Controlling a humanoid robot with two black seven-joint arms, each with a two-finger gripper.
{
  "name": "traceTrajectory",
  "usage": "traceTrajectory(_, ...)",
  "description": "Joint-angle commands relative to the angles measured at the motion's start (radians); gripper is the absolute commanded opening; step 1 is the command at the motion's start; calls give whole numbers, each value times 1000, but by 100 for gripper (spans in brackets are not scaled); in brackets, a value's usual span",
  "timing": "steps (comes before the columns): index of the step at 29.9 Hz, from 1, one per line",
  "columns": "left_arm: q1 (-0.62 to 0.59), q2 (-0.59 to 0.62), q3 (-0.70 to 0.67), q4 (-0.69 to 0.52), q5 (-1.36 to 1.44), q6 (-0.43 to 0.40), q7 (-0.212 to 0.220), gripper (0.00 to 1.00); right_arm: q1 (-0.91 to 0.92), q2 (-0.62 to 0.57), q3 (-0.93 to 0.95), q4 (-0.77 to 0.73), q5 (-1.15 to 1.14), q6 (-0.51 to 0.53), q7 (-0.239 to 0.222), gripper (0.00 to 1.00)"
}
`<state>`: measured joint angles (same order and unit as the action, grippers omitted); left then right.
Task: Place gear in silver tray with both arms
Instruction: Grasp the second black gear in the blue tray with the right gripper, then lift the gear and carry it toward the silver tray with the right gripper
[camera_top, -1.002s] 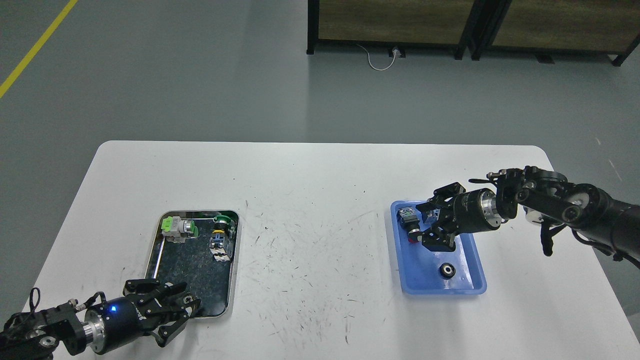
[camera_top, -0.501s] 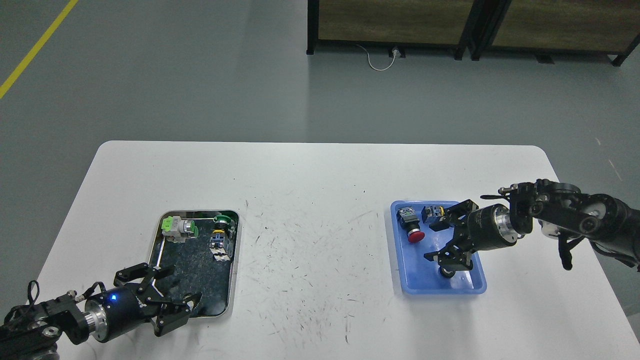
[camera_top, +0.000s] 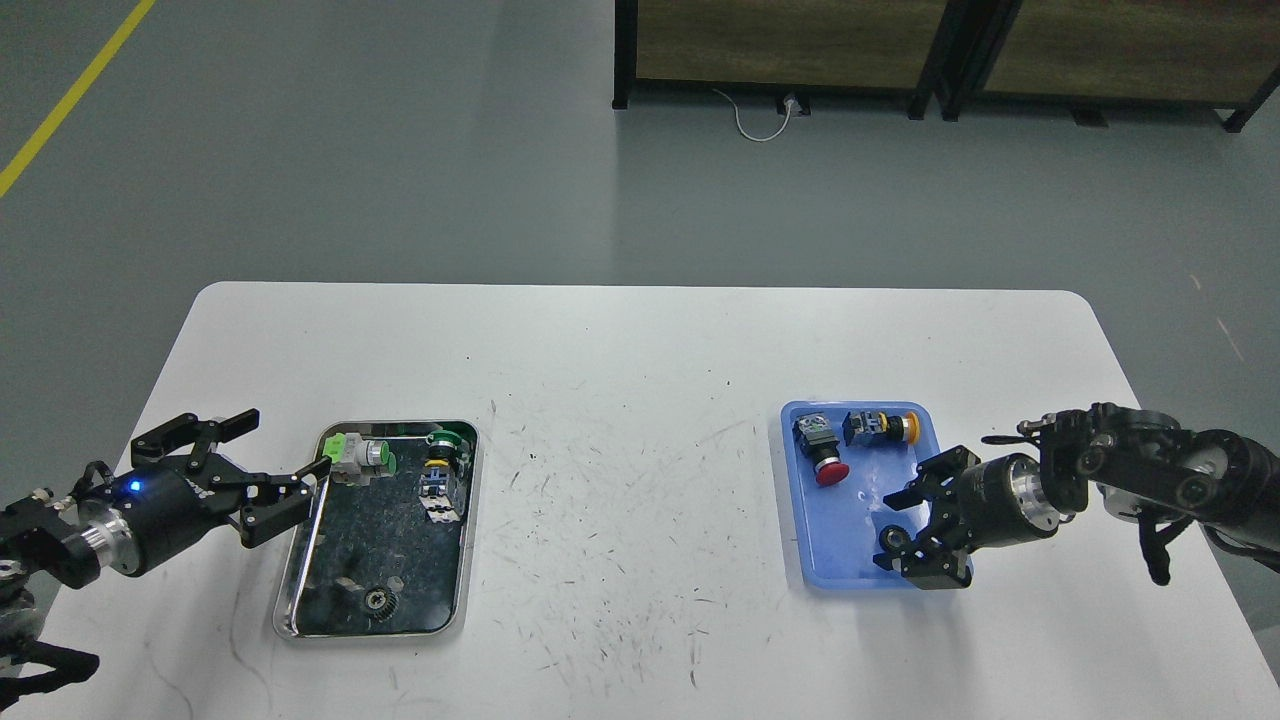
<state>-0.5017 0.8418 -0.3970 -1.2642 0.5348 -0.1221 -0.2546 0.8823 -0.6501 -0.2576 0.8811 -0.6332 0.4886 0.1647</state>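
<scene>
A gear (camera_top: 377, 600) lies in the silver tray (camera_top: 300, 536). The left gripper (camera_top: 245, 470) is released beside it; the right gripper (camera_top: 915, 525) stands spread over a black wheel (camera_top: 889, 541) in the blue tray (camera_top: 815, 560).

Both arms black: left arm (camera_top: 60, 530) has silver wrist ring, blue LED lit, thin black cable loops; right arm (camera_top: 1150, 480) silver ring, round joint caps, dangling black cable.
</scene>
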Motion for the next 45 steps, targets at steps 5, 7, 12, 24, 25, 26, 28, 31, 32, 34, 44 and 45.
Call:
traceTrajectory(5, 0, 51, -46, 3, -27, -21, -2, 98, 0, 1, 3, -2, 0, 0, -1, 65)
traceTrajectory(7, 2, 56, -46, 3, -29, -21, -2, 98, -2, 1, 3, -4, -3, 0, -2, 60)
traceTrajectory(12, 2, 57, -48, 6, -30, -21, -2, 98, -2, -5, 3, -4, -19, 0, -10, 49)
traceTrajectory(24, 2, 59, -48, 9, -30, -19, -2, 97, -5, -11, 18, -4, -22, 0, -17, 21)
traceTrajectory(25, 2, 60, -48, 9, -30, -19, -2, 98, -5, -11, 20, -4, -22, 0, -16, 21)
traceTrajectory(26, 2, 60, -48, 9, -30, -19, -2, 98, -5, -13, 29, -2, -20, 0, -13, 21)
traceTrajectory(28, 0, 60, -48, 9, -30, -19, -2, 97, -2, -20, 53, 6, -19, 0, -7, 21)
traceTrajectory(31, -8, 59, -48, 9, -30, -17, 0, 98, 44, -17, 83, 15, -19, 0, -4, 21)
traceTrajectory(32, -23, 59, -40, 9, -30, -16, 1, 98, 82, -10, 71, 16, -20, 0, -4, 21)
traceTrajectory(34, -52, 57, -29, 11, -29, -16, 2, 98, 141, 30, 35, 18, -19, 0, -4, 21)
traceTrajectory(44, -149, 54, -40, 19, -30, -7, 41, 97, 349, 406, -213, 0, 21, 0, 3, 23)
traceTrajectory(45, -149, 57, -40, 19, -30, -7, 41, 98, 357, 441, -233, -5, 23, 0, 3, 23)
